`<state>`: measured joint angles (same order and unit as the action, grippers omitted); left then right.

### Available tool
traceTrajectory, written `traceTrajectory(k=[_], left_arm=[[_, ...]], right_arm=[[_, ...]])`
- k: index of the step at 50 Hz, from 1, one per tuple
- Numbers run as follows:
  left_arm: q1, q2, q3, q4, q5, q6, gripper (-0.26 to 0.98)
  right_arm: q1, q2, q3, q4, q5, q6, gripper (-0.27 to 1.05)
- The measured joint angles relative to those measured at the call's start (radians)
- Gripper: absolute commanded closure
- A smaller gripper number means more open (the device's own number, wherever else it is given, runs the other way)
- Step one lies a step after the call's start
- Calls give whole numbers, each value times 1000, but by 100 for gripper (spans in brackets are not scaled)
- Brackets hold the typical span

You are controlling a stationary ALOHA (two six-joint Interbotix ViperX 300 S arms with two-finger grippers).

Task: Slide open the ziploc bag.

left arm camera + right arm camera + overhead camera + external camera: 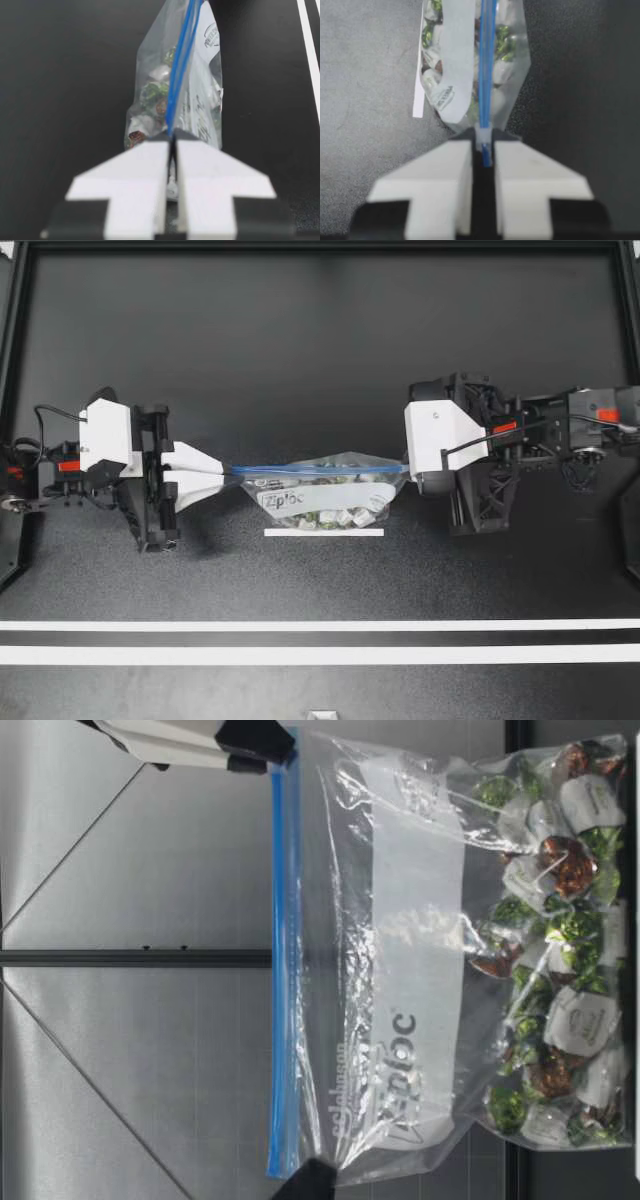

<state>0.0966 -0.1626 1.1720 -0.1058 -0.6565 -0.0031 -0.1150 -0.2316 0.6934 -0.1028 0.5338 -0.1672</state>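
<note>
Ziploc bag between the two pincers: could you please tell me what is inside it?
Inside the ziploc bag lie wrapped candies in green, brown and white wrappers, heaped at its bottom. Those behind the front layer are covered, so their number cannot be told.

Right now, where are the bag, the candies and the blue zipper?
bag (415,960), low view, on its white label
candies (565,867), low view, on a brown wrapper
blue zipper (284,1020), low view, middle of the strip
</note>
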Motion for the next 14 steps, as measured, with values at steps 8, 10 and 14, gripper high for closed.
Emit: traceTrajectory(k=[8,10,14], left_arm=[[0,0,-3,-2,0,0,85],[0,0,-5,-2,2,0,84],[0,-3,-6,2,2,2,81]], right_arm=[[0,-9,18,0,-44,17,78],[-2,-8,23,2,-60,25,72],[-2,-11,34,2,-84,37,56]])
